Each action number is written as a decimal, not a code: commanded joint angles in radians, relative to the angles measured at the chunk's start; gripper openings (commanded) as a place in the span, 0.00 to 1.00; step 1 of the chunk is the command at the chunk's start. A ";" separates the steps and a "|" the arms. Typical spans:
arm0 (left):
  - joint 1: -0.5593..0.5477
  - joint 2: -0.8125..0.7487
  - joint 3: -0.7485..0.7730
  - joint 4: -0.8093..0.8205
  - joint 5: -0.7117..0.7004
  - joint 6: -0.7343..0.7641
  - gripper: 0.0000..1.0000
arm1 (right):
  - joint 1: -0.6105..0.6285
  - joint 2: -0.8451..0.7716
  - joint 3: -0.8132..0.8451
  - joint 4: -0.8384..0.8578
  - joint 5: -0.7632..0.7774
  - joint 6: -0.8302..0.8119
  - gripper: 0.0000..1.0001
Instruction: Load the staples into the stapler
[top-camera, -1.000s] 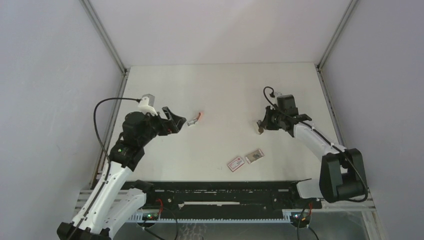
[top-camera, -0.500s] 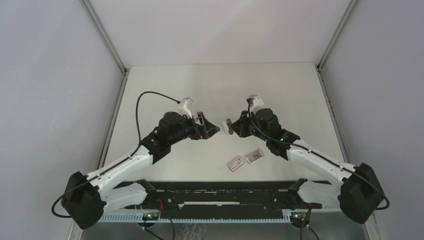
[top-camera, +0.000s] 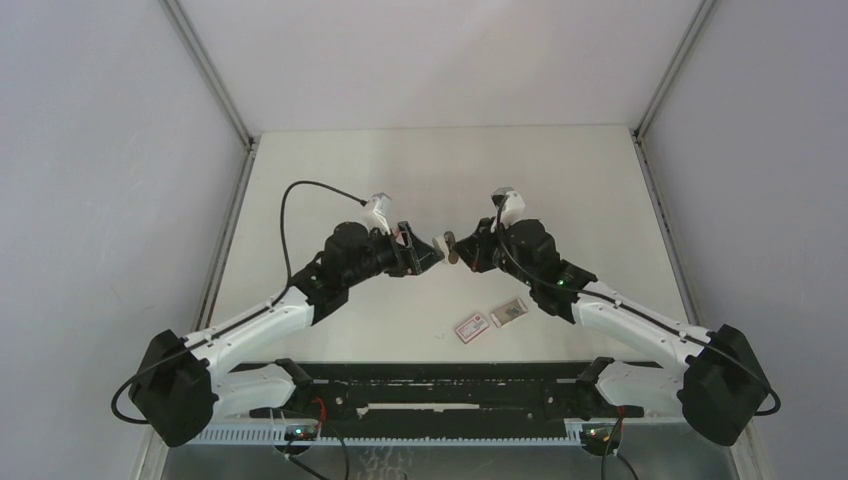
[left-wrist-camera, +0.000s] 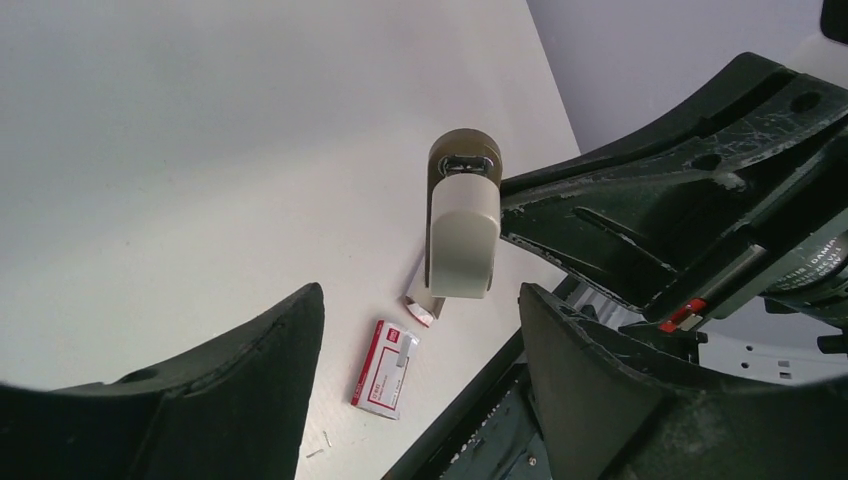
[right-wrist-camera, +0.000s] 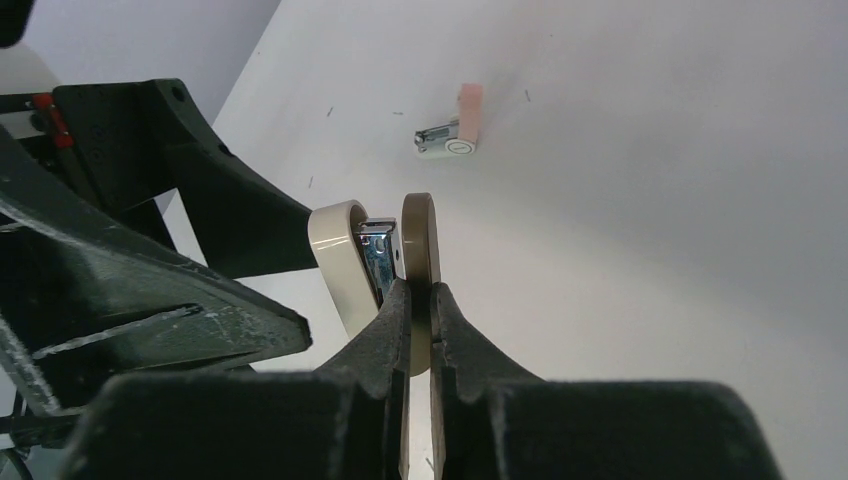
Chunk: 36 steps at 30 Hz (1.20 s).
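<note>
Midair, stapler (left-wrist-camera: 462, 225) pinched in my right gripper (right-wrist-camera: 418, 300);
left gripper (left-wrist-camera: 420, 298) gapes wide; stapler's tip between its fingers.

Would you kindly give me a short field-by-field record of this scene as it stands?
stapler: held in the air, off the table
right gripper: shut on the stapler
left gripper: open, at the stapler's free end
staples: in their tray on the table, beside the red-labelled box
loading: not yet done

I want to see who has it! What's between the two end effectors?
The stapler, pinched by the right end effector and facing the open left end effector. The top view shows it best.
</note>
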 joint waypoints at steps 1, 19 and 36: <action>-0.005 0.010 0.041 0.061 0.014 -0.009 0.74 | 0.015 -0.005 0.003 0.072 -0.015 0.005 0.00; -0.006 0.037 0.059 0.084 0.043 0.025 0.53 | 0.055 0.004 0.002 0.079 -0.030 -0.013 0.00; -0.051 0.007 0.313 -0.484 0.011 0.379 0.00 | -0.018 -0.197 0.003 -0.106 -0.086 0.016 0.58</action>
